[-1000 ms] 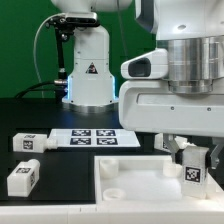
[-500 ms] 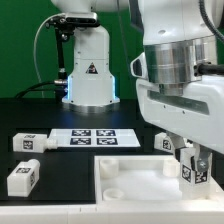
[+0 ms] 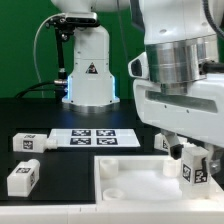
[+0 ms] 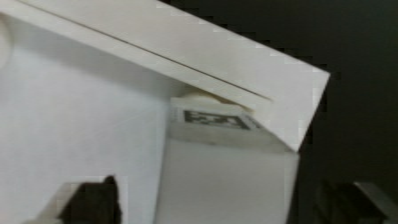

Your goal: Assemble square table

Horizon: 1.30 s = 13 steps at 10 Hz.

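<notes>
The white square table top [image 3: 130, 178] lies at the front, with a round socket [image 3: 115, 192] showing near its front left corner. My gripper [image 3: 193, 160] is at the exterior view's right, open around a white leg [image 3: 193, 173] with a black-and-white tag, standing upright at the top's right side. In the wrist view the leg [image 4: 222, 170] runs between my dark fingers [image 4: 93, 203], over the table top [image 4: 71, 110]; my gripper [image 4: 228, 208] sits at the frame's edge. Two more legs [image 3: 28, 143] [image 3: 22, 178] lie at the left. Another leg [image 3: 165, 143] lies behind the top.
The marker board [image 3: 95, 138] lies flat behind the table top. The big white robot base [image 3: 88, 70] with a warning triangle stands at the back. The table is black.
The arm's wrist and upper body have turned above the leg. The released leg stays at nearly the same place over the top's right side.
</notes>
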{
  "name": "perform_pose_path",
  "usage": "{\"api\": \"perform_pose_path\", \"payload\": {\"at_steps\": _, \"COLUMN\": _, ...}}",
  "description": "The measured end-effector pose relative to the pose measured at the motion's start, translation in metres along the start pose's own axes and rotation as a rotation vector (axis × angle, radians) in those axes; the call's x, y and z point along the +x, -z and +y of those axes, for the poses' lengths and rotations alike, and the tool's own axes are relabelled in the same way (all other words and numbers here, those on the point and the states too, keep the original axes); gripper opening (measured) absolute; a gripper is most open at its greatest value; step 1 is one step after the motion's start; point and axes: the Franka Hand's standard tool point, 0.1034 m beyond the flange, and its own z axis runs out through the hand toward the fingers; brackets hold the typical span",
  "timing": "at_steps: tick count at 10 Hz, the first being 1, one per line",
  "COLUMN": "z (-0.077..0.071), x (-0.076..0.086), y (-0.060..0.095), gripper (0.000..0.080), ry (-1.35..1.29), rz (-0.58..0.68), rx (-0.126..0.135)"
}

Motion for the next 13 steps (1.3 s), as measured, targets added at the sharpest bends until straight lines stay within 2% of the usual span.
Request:
{"api": "perform_pose_path", "payload": {"at_steps": 1, "z": -0.0003, "x": -0.0013, "y": -0.0008, "gripper": 0.0618, "ry": 0.108, "rz": -0.001, "rx": -0.001}}
{"api": "perform_pose_path", "payload": {"at_steps": 2, "z": 0.0005, "x": 0.0004, "y": -0.0009, "gripper": 0.0644, "ry": 0.150, "rz": 0.000, "rx": -0.001}}
{"api": "perform_pose_path", "payload": {"at_steps": 4, "z": 0.0012, "x": 0.0013, "y": -0.0013, "gripper": 0.0648, "ry": 0.317, "rz": 0.000, "rx": -0.003}}
{"api": "perform_pose_path", "payload": {"at_steps": 5, "z": 0.0013, "x": 0.0008, "y": -0.0017, "gripper": 0.0648, "ry": 0.421, "rz": 0.011, "rx": -0.016}}
{"api": "perform_pose_path", "payload": {"at_steps": 6, "z": -0.0011, "x": -0.0019, "y": -0.0018, "gripper": 0.0649, "ry": 0.630, "rz": 0.051, "rx": -0.054}}
{"api": "perform_pose_path", "payload": {"at_steps": 7, "z": -0.0066, "x": -0.0059, "y": -0.0019, "gripper": 0.0649, "ry": 0.856, "rz": 0.081, "rx": -0.070}}
{"api": "perform_pose_path", "payload": {"at_steps": 8, "z": -0.0075, "x": -0.0077, "y": -0.0026, "gripper": 0.0649, "ry": 1.069, "rz": 0.078, "rx": -0.076}}
{"api": "perform_pose_path", "payload": {"at_steps": 10, "z": -0.0066, "x": -0.0054, "y": -0.0025, "gripper": 0.0649, "ry": 1.147, "rz": 0.073, "rx": -0.078}}
{"api": "perform_pose_path", "payload": {"at_steps": 11, "z": -0.0065, "x": -0.0057, "y": -0.0029, "gripper": 0.0528, "ry": 1.124, "rz": 0.074, "rx": -0.078}}
{"api": "perform_pose_path", "payload": {"at_steps": 12, "z": -0.0062, "x": -0.0053, "y": -0.0031, "gripper": 0.0372, "ry": 1.121, "rz": 0.073, "rx": -0.078}}
{"api": "perform_pose_path", "payload": {"at_steps": 13, "z": -0.0058, "x": -0.0047, "y": -0.0033, "gripper": 0.0372, "ry": 1.034, "rz": 0.076, "rx": -0.075}}
